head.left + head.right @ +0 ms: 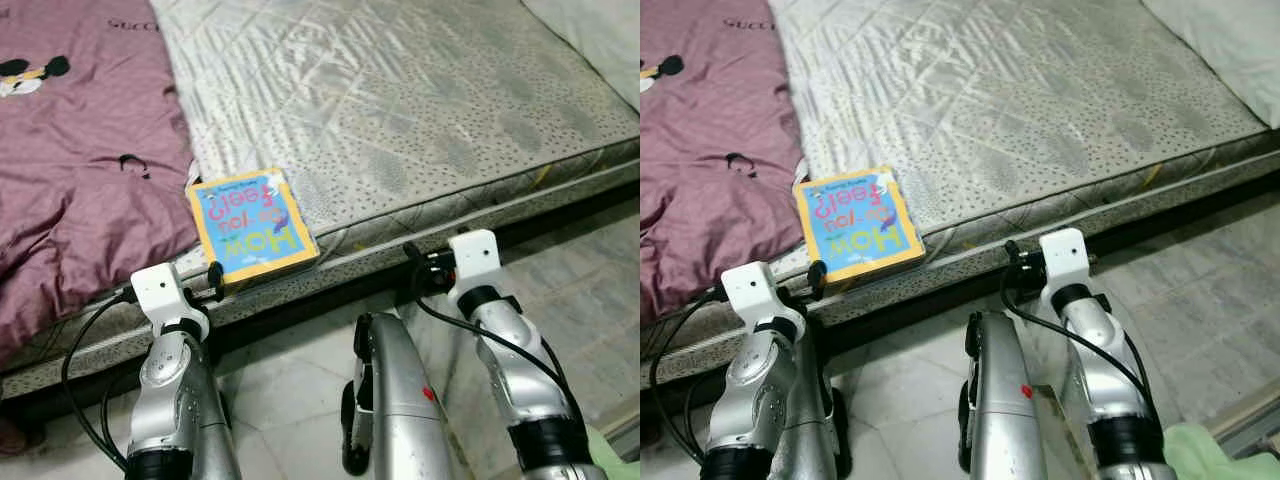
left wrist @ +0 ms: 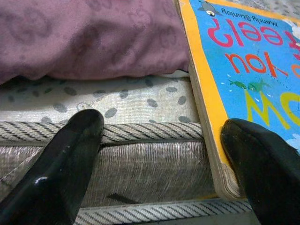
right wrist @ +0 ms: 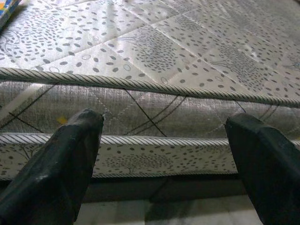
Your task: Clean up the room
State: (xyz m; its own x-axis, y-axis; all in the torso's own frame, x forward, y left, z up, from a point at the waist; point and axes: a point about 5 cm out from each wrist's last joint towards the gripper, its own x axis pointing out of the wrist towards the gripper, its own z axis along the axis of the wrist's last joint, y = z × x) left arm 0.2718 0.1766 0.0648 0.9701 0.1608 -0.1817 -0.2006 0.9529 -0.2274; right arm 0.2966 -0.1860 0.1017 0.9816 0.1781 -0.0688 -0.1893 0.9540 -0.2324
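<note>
A board book with a blue cover and yellow border, titled "How do you feel?", lies flat at the front edge of the bare mattress. My left gripper is open at the mattress edge, just in front of the book's near left corner. In the left wrist view, one finger rests by the book corner and the other finger is against the mattress piping. My right gripper is open and empty, facing the mattress side to the right of the book.
A purple duvet with a cartoon mouse print covers the left of the bed and touches the book's left side. A white pillow lies at the far right. Tiled floor runs below, with a green cloth at the bottom right.
</note>
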